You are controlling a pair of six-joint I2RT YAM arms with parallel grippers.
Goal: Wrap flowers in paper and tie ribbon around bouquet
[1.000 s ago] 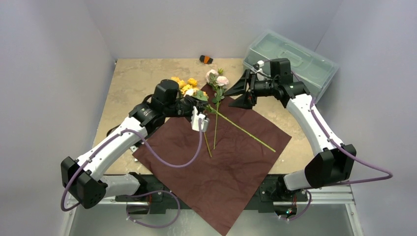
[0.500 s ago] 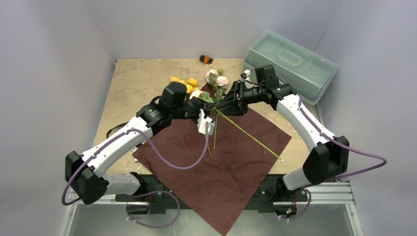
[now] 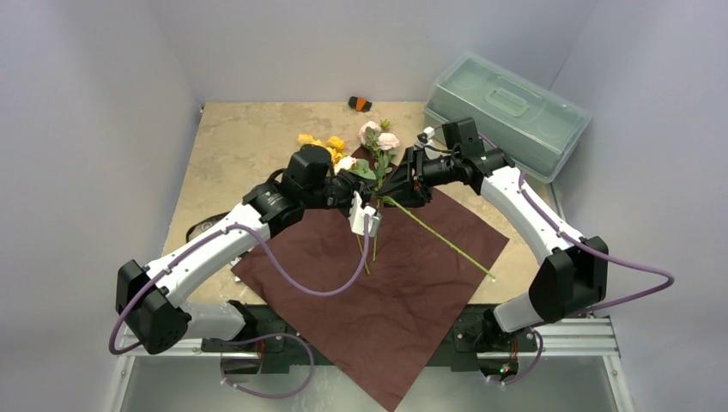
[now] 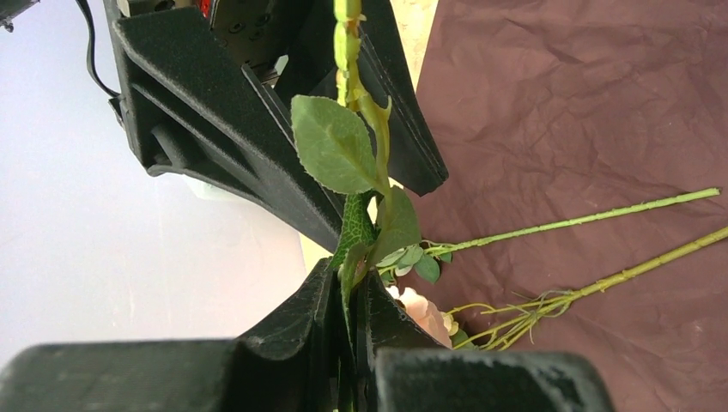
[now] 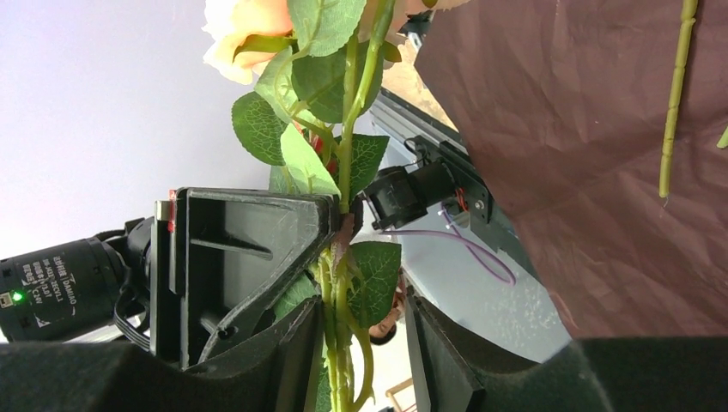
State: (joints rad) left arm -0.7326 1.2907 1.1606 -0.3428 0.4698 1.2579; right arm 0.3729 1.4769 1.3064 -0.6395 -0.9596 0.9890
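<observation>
A maroon sheet of paper lies spread on the table. Flowers lie at its far corner: yellow blooms, pink blooms, and long green stems across the sheet. My left gripper is shut on the leafy stem of one spray, lifted above the paper. My right gripper faces it, tip to tip. In the right wrist view its jaws straddle that spray's stems: one finger touches them, the other stands apart. A peach bloom tops the spray. The ribbon is out of view.
A clear lidded plastic box stands at the back right, close behind the right arm. A small black and orange object lies by the back wall. Purple cables loop off both arms. Grey walls close in three sides.
The right gripper swung left to meet the left gripper and its jaws narrowed around the held stem. The left gripper carried the spray slightly right, staying shut.
</observation>
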